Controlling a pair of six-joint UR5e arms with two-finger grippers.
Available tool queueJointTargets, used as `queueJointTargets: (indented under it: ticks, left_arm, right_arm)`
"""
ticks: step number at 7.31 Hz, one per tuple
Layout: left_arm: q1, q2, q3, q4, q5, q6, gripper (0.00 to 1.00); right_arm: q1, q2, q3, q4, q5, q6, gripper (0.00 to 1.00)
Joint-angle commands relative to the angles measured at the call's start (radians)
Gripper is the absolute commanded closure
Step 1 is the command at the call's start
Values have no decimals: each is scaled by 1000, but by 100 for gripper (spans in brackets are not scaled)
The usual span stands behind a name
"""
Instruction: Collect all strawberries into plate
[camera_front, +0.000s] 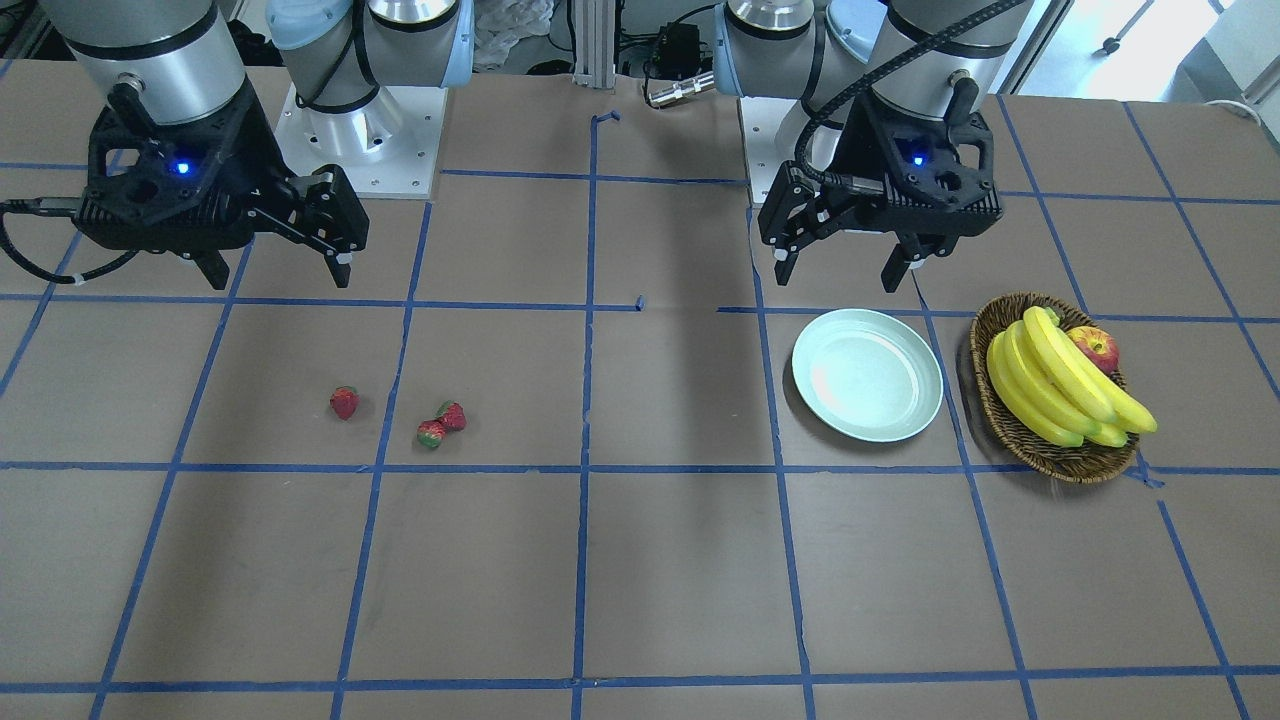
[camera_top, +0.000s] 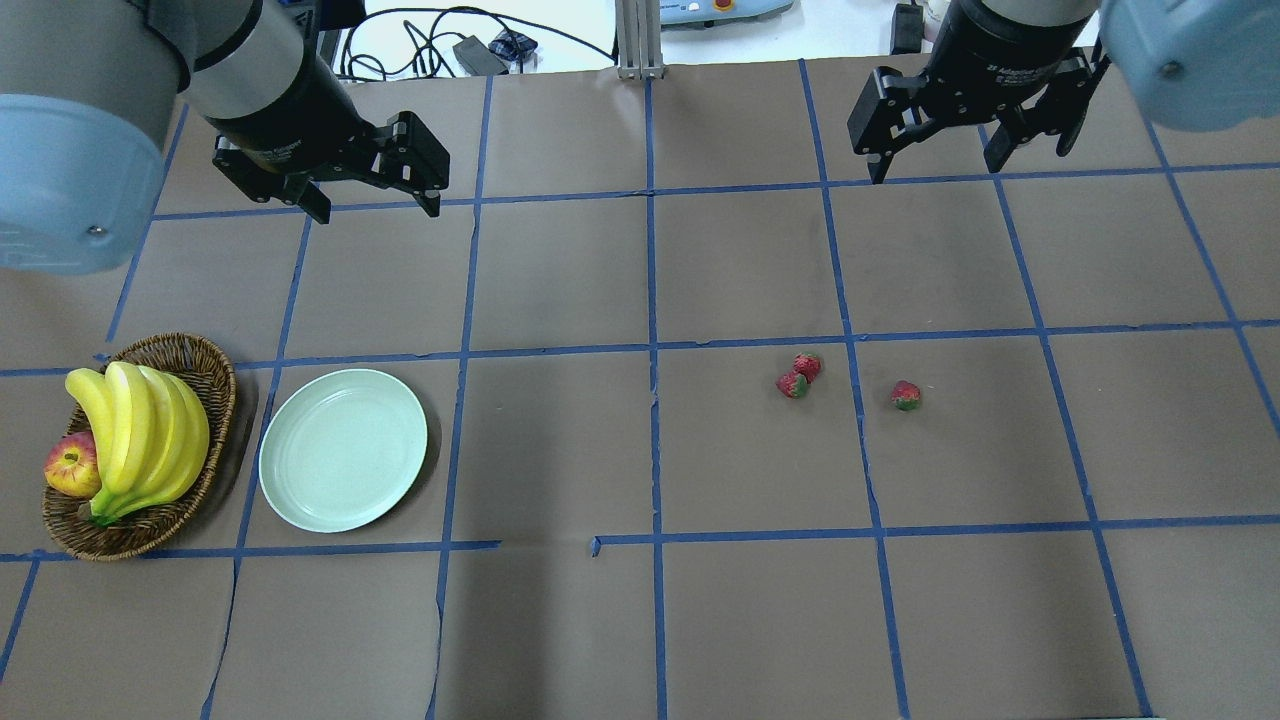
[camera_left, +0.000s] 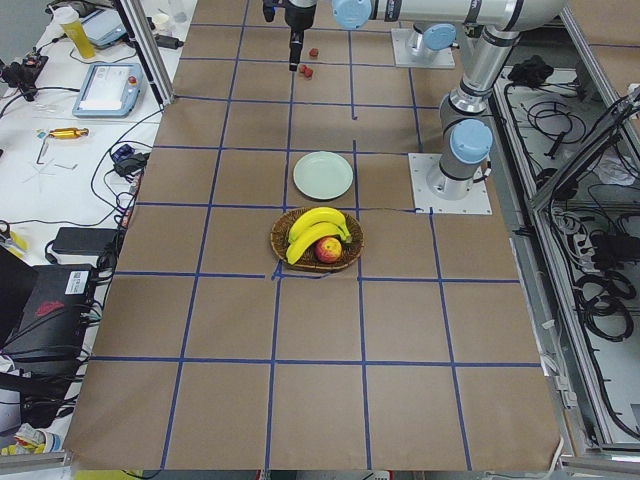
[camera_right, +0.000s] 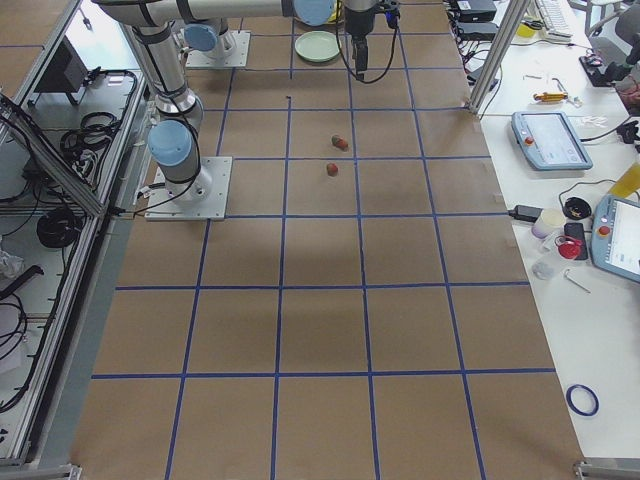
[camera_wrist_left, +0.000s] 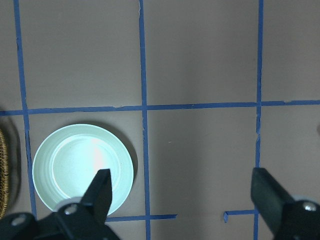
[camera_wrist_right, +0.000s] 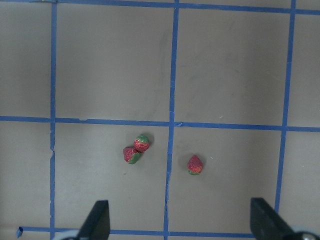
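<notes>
Left gripper (camera_top: 378, 210) hangs above the brown paper-covered table (camera_top: 560, 440), fingers spread wide; right gripper (camera_top: 936, 172) hangs likewise, fingers apart, holding nothing. Three small red strawberries (camera_top: 792, 385) lie below it, two touching, one just beside, well apart from the round pale mint-green plate (camera_top: 343, 449).

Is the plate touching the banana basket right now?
Apart. The overhead view shows a strip of bare table between the plate and the basket; the left wrist view agrees.
</notes>
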Motion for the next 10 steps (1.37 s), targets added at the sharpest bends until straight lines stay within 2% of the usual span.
queueJointTargets:
  ticks: [1, 10]
  left_arm:
    - [0, 2, 1, 0, 0, -4, 0]
    - [0, 0, -7, -17, 32, 9, 0]
  right_arm:
    - [0, -1, -4, 6, -1, -7, 0]
    - [2, -1, 3, 6, -6, -7, 0]
